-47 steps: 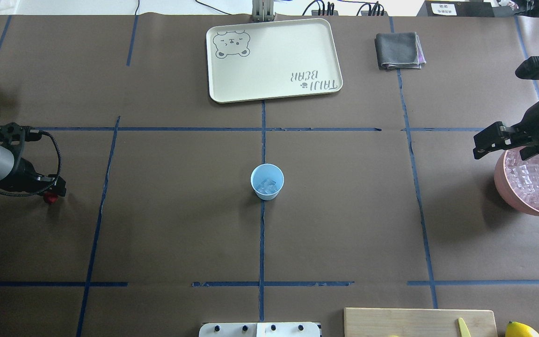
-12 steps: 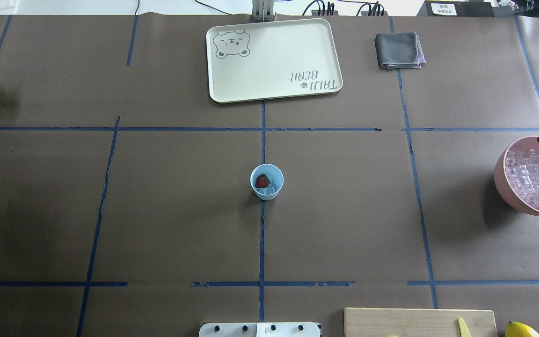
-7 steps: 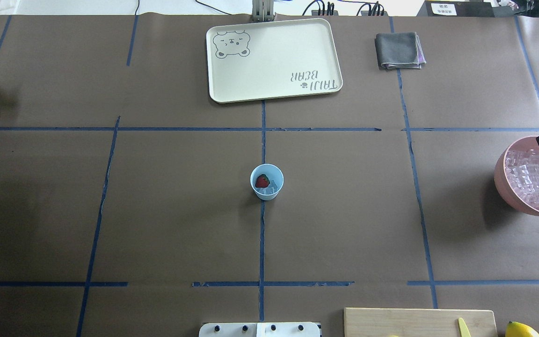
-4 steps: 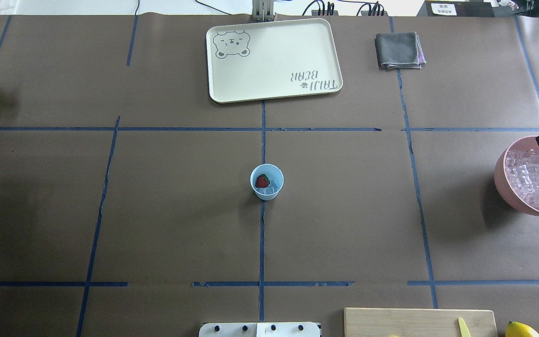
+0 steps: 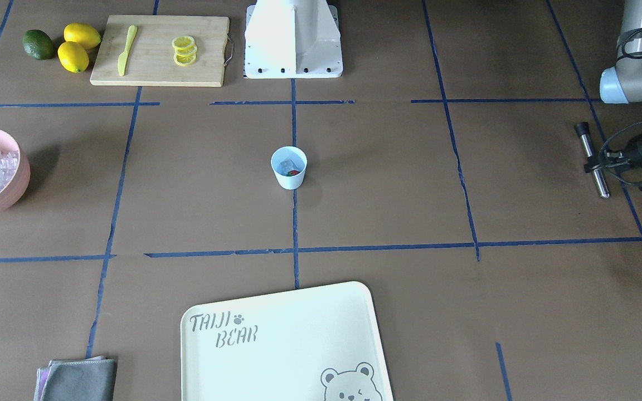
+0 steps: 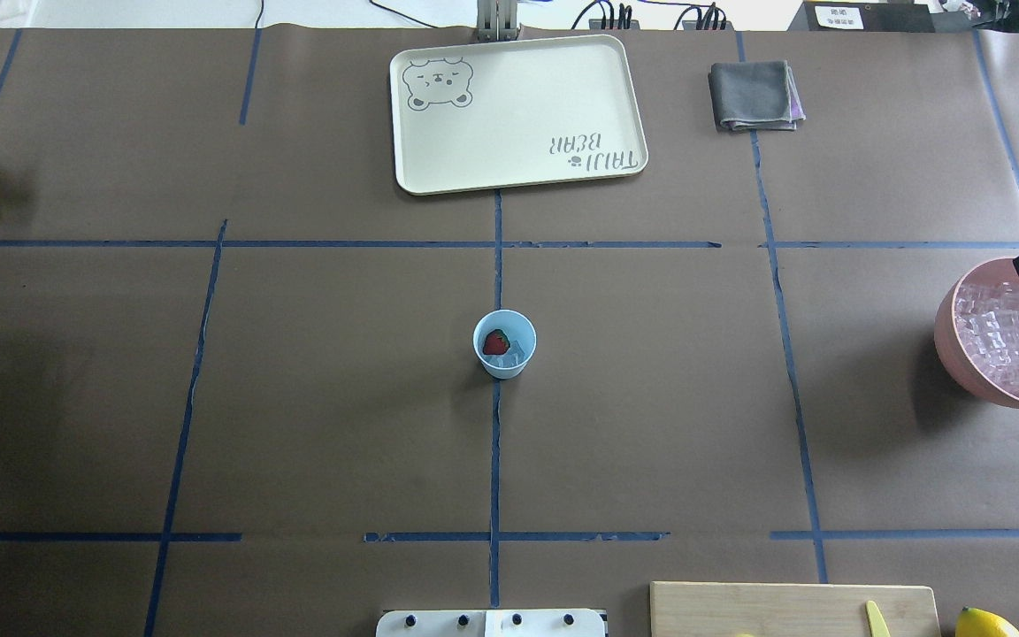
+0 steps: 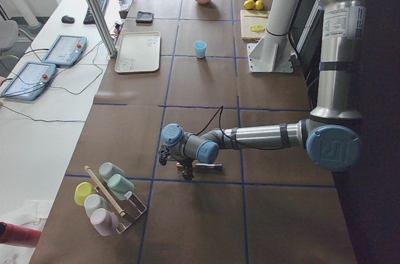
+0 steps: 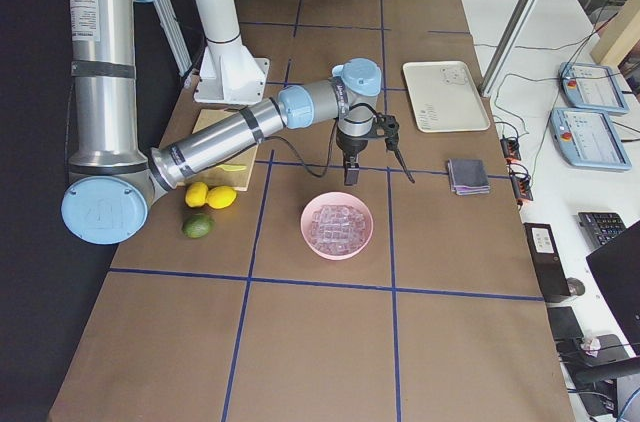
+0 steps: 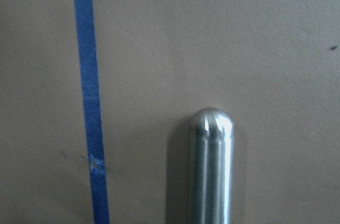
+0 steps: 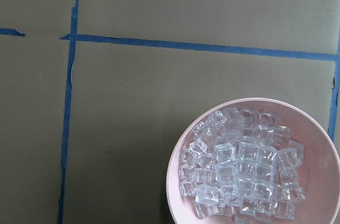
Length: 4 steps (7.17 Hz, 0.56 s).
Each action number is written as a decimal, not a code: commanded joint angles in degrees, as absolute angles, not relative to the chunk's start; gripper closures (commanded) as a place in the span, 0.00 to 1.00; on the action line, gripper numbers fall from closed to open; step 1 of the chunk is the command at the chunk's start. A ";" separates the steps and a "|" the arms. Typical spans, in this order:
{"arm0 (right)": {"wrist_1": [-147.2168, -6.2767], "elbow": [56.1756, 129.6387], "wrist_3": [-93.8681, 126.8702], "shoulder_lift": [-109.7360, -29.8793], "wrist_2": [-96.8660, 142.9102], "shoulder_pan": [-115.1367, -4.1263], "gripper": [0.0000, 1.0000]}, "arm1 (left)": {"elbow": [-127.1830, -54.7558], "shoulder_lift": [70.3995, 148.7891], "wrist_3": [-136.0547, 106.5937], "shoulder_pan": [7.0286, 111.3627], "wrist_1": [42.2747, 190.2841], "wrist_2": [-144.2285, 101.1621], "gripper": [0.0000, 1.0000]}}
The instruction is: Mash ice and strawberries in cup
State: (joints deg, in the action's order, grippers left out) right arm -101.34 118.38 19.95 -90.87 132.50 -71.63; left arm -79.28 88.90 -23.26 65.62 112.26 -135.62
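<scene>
At table centre: one cup | one strawberry | several ice cubes

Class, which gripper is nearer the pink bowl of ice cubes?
Right. The right gripper hangs by the far rim of the pink bowl; the left gripper is at the table's opposite end, over a metal rod.

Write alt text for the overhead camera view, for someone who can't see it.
A pale blue cup stands centred on brown paper, holding a red strawberry and ice cubes. A cream bear tray lies beyond it; a pink bowl of ice sits at the right edge.
</scene>
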 commanded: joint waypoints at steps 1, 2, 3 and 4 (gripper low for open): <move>-101.34 118.56 19.95 -90.88 132.54 -71.63 0.00 | -79.36 89.12 -23.29 65.57 112.24 -135.79 0.57; -101.34 118.65 19.95 -90.79 132.63 -71.63 0.00 | -79.37 89.30 -23.29 65.57 112.06 -135.79 0.81; -101.34 118.74 19.95 -90.88 132.63 -71.63 0.00 | -79.37 89.30 -23.29 65.57 112.23 -135.70 0.96; -101.34 118.83 19.95 -90.79 132.63 -71.63 0.00 | -79.54 89.30 -23.29 65.57 112.24 -135.79 1.00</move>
State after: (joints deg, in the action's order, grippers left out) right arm -101.34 118.72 19.95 -90.84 132.62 -71.63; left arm -79.42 89.26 -23.29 65.57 112.19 -135.75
